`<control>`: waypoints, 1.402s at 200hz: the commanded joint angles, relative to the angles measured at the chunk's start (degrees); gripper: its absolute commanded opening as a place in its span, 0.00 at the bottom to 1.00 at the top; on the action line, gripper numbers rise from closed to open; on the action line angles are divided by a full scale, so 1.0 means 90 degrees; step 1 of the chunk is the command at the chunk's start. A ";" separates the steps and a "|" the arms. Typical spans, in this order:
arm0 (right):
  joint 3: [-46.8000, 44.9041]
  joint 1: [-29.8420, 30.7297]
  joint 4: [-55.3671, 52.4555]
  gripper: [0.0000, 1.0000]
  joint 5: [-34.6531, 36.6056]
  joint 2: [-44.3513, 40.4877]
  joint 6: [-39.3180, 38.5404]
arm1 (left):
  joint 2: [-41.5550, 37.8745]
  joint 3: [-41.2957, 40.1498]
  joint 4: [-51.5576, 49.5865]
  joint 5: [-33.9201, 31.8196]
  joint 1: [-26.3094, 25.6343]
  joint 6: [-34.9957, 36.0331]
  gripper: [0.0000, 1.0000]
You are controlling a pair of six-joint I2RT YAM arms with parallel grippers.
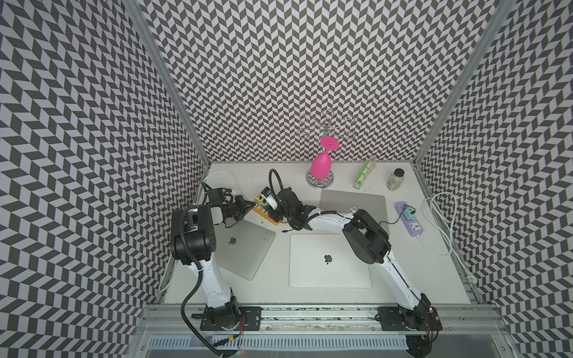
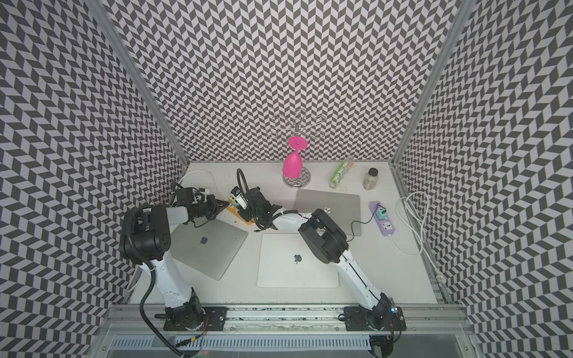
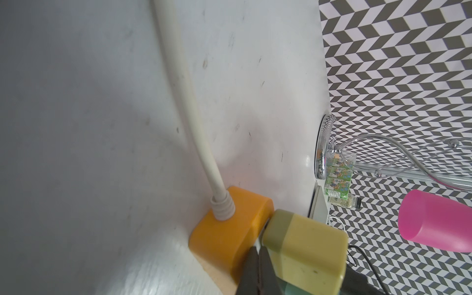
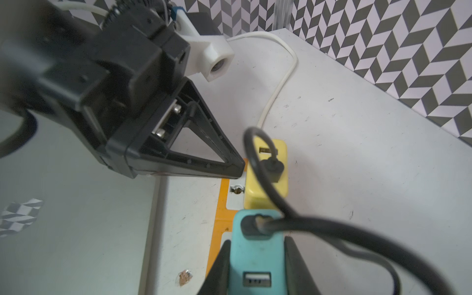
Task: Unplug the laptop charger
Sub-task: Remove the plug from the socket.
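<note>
Closest to the right wrist camera, the teal charger [image 4: 251, 258] sat squarely between the fingers [image 4: 219, 268] of the right gripper [image 4: 255, 242], which was clamped on its two flat sides. It stood plugged into the orange power strip [image 4: 220, 204]. A black cable [image 4: 332, 229] left its outward face and looped off past one finger. The charger's long axis ran along the fingers and along the strip. Its pins were hidden and presumably pointed into the strip, so the pull would probably have to go straight off the strip's face rather than along it.

Just beyond the fingertips, next along the strip, stood a yellow adapter [image 4: 265, 194]. Beside that, the left gripper [image 4: 238, 171] was closed on nothing. Its joined tips sat at the strip's edge, seemingly to pin it down, though actual contact was hard to tell.

In both top views the right arm [image 1: 328, 221] reached low across a silver laptop [image 1: 353, 201] with its elbow raised. The left arm [image 1: 192, 235] was folded, with its wrist levelled toward the strip.
</note>
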 commanded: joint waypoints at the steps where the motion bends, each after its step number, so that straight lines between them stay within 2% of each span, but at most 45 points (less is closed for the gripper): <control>1: 0.0105 -0.0009 0.0589 0.01 -0.0210 -0.0580 0.0231 | 0.0259 -0.0229 -0.0594 -0.0582 -0.0018 0.0110 0.00; 33: 0.0228 0.0156 0.0256 0.01 0.0696 -0.0444 -0.0754 | 0.0269 -0.0249 -0.0593 -0.0580 -0.0018 0.0111 0.00; 49: 0.0232 0.0198 0.0241 0.01 0.0906 -0.0433 -0.1000 | 0.0261 -0.0249 -0.0586 -0.0577 -0.0018 0.0111 0.00; 78: 0.0198 0.0030 0.0434 0.01 -0.0072 -0.0547 -0.0113 | 0.0259 -0.0249 -0.0596 -0.0589 -0.0013 0.0117 0.00; 107: 0.0364 -0.0033 0.0399 0.00 -0.0545 -0.0549 0.0481 | 0.0259 -0.0249 -0.0605 -0.0604 -0.0013 0.0136 0.00; 121: 0.0364 -0.0020 0.0383 0.00 -0.0415 -0.0569 0.0384 | 0.0259 -0.0249 -0.0613 -0.0613 -0.0027 0.0150 0.00; 148: 0.0437 0.0123 0.0085 0.00 0.0365 -0.0496 -0.0436 | 0.0259 -0.0249 -0.0613 -0.0611 -0.0026 0.0155 0.00; 173: 0.0247 0.0216 0.0287 0.00 0.0851 -0.0550 -0.0908 | 0.0279 -0.0267 -0.0611 -0.0631 -0.0023 0.0160 0.00; 186: 0.0321 0.0176 0.0228 0.00 0.0646 -0.0530 -0.0793 | 0.0288 -0.0276 -0.0594 -0.0635 -0.0028 0.0158 0.00; 210: 0.0219 -0.0005 0.0514 0.00 -0.0213 -0.0631 0.0146 | 0.0289 -0.0295 -0.0599 -0.0649 -0.0029 0.0160 0.00; 229: 0.0221 0.0057 0.0519 0.00 -0.0051 -0.0657 0.0011 | 0.0289 -0.0288 -0.0594 -0.0653 -0.0032 0.0160 0.00; 256: 0.0281 0.0318 0.0341 0.00 0.0957 -0.0590 -0.1087 | 0.0289 -0.0278 -0.0595 -0.0635 -0.0029 0.0160 0.00; 268: 0.0259 0.0262 0.0347 0.00 0.0815 -0.0596 -0.0869 | 0.0279 -0.0278 -0.0594 -0.0650 -0.0028 0.0160 0.00; 280: 0.0135 0.0072 0.0539 0.00 0.0118 -0.0684 -0.0184 | 0.0279 -0.0288 -0.0603 -0.0648 -0.0035 0.0166 0.00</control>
